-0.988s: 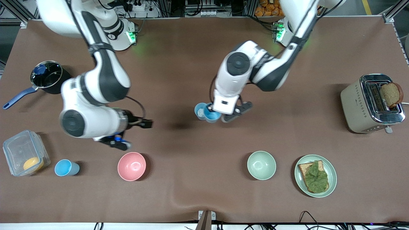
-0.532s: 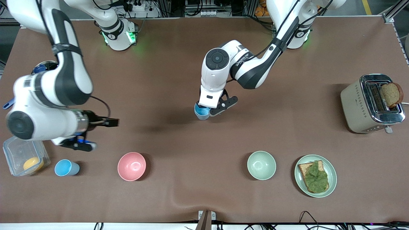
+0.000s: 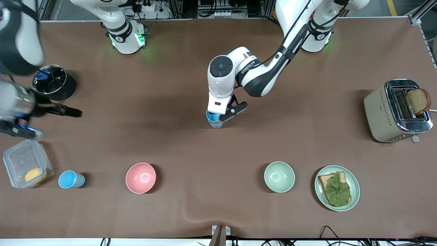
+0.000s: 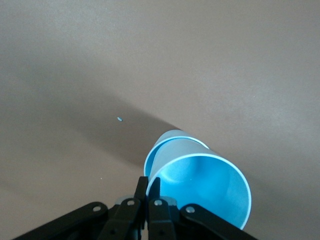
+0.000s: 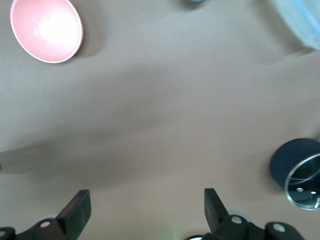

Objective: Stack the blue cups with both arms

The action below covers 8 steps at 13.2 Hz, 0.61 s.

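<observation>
At the middle of the brown desk (image 3: 191,143), the left hand (image 3: 218,119) is clamped on the rim of a bright sky-blue tapered plastic cup (image 4: 202,187), its fingers (image 4: 146,187) pressed together over the wall. That cup has come down since a moment ago: then it hung beside the paler blue plastic cup (image 4: 170,139), and now it sits nested inside it, only a crescent of the paler rim showing past the brighter one in the left wrist view. From the front camera the pair reads as one blue stack (image 3: 214,120) under the left arm's wrist. Whether the upper cup is fully seated cannot be told.

The right hand (image 3: 20,128) has swung away toward the right arm's end of the desk. It now hangs over the desk between the dark blue-handled saucepan (image 3: 53,82) and the clear plastic lidded box (image 3: 25,164), its fingers (image 5: 75,212) spread wide and holding nothing.

A third sky-blue plastic cup (image 3: 70,179) stands untouched beside the clear box, with a pink bowl (image 3: 140,177) next along toward the middle of the desk. By my reading, one stacking step is nearly done, wanting only the release, and the right arm's retreat puts it within reach of that remaining cup.
</observation>
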Motion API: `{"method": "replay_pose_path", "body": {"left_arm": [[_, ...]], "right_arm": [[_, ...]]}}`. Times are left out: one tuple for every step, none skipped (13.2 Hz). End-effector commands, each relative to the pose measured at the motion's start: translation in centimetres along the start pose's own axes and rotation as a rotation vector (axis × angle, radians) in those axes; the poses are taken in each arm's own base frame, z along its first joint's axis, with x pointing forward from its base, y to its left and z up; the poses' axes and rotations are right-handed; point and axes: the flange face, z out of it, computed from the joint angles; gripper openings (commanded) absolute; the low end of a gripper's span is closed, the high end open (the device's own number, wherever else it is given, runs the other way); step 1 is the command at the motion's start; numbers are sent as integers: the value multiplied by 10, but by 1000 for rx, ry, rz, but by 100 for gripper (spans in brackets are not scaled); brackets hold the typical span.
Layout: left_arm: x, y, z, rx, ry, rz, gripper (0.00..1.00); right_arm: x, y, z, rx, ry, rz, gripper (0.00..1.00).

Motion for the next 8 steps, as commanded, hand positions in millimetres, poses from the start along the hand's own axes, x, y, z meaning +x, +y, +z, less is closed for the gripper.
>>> {"method": "replay_pose_path", "body": {"left_arm": [[-2, 4, 2, -8, 28, -29, 18], [-2, 5, -1, -12, 33, -29, 67], [-2, 5, -2, -13, 37, -33, 100], [3, 4, -9, -21, 40, -42, 100], [12, 2, -21, -35, 47, -42, 100], [24, 0, -38, -57, 59, -48, 100], [38, -3, -54, -73, 94, -52, 100], [52, -6, -74, -91, 171, -30, 100]], "right_arm": [[-24, 26, -19, -11, 44, -63, 100], [-29, 33, -27, -16, 60, -59, 100], [-33, 36, -34, -15, 75, -56, 100], [-37, 37, -43, -15, 93, -56, 100], [-38, 38, -44, -16, 96, -56, 100], [-38, 38, -42, -17, 93, -56, 100], [-37, 37, -43, -16, 97, -56, 100], [-37, 35, -43, -16, 99, -51, 100]]}}
